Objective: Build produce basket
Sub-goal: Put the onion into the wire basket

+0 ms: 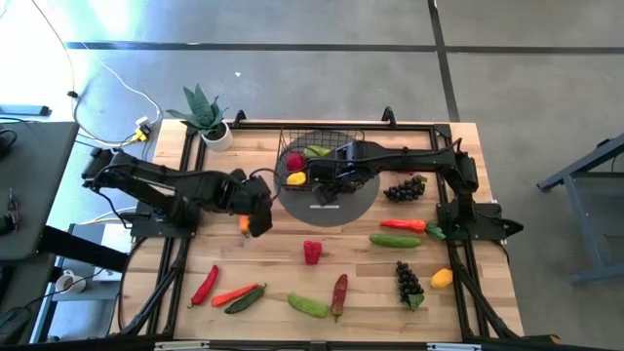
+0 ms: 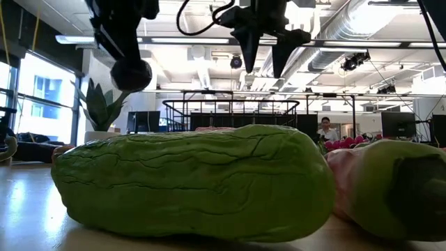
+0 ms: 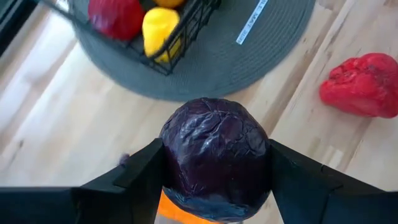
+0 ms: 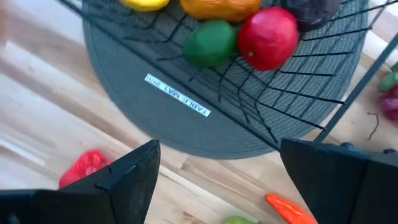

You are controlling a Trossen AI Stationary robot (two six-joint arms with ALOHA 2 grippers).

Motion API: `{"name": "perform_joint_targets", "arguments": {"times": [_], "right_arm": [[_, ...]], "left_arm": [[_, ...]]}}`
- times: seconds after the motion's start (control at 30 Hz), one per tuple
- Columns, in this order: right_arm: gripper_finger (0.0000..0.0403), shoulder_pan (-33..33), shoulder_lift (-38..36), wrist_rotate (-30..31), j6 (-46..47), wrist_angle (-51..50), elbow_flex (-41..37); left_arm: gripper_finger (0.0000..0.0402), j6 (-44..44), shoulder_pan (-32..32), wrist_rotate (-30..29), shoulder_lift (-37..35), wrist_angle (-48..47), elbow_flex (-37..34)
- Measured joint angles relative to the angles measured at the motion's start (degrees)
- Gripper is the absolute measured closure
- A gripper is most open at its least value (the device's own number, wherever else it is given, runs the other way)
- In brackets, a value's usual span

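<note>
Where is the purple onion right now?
The round purple onion is clamped between the left gripper's fingers, held above the wooden table just left of the grey round mat and black wire-mesh basket.

basket (image 1: 322,156) top blocked by right tool (image 1: 327,180), bare wood beside mat (image 1: 327,205)

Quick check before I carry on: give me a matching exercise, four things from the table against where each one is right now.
Things:
1. purple onion
2. yellow pepper
3. red pepper
4. right hand

Places:
A. inside the basket
B. open, above the grey mat at the basket's near side
C. held in the left hand
D. loose on the bare wood, on the near side of the mat

Pairs: 1-C, 2-A, 3-D, 4-B
</note>
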Motion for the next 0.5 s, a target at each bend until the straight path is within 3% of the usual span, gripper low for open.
{"name": "perform_joint_targets", "arguments": {"times": [0.23,0.5], "right_arm": [[0.0089,-1.7,0.0,0.3,4.1,0.1,0.0],[0.0089,-4.2,0.0,2.2,7.1,0.1,0.0]], "left_arm": [[0.0168,12.6,6.2,5.1,0.0,9.0,0.0],[0.0168,21.2,14.5,12.7,0.0,17.5,0.0]]}}
